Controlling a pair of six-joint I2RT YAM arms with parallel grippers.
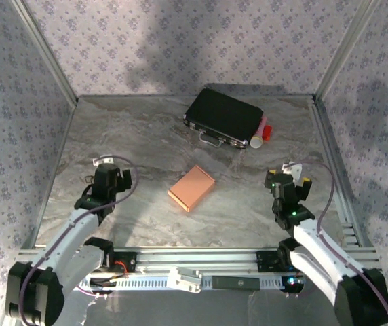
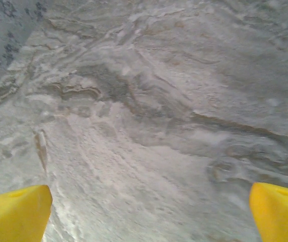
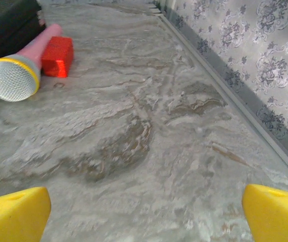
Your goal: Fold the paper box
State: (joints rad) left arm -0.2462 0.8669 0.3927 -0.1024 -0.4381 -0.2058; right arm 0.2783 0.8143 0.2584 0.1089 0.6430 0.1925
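Observation:
The paper box [image 1: 191,188], a small flat rectangle of salmon-brown cardboard, lies on the marble table between the two arms, touched by neither. My left gripper [image 1: 110,165] hovers to its left, well apart from it. In the left wrist view the left gripper [image 2: 149,214] is open, its yellow fingertips [image 2: 15,212] wide apart over bare marble. My right gripper [image 1: 289,174] stands to the right of the box, also apart. The right gripper [image 3: 146,214] is open too, with yellow fingertips [image 3: 275,209] at the frame's corners and nothing between them.
A black hard case [image 1: 222,117] with metal trim lies at the back of the table. Beside its right end lie a pink microphone [image 3: 20,70] with a silver mesh head and a small red block [image 3: 57,56]. Patterned walls close the table's sides, with a metal rail [image 1: 336,170] on the right.

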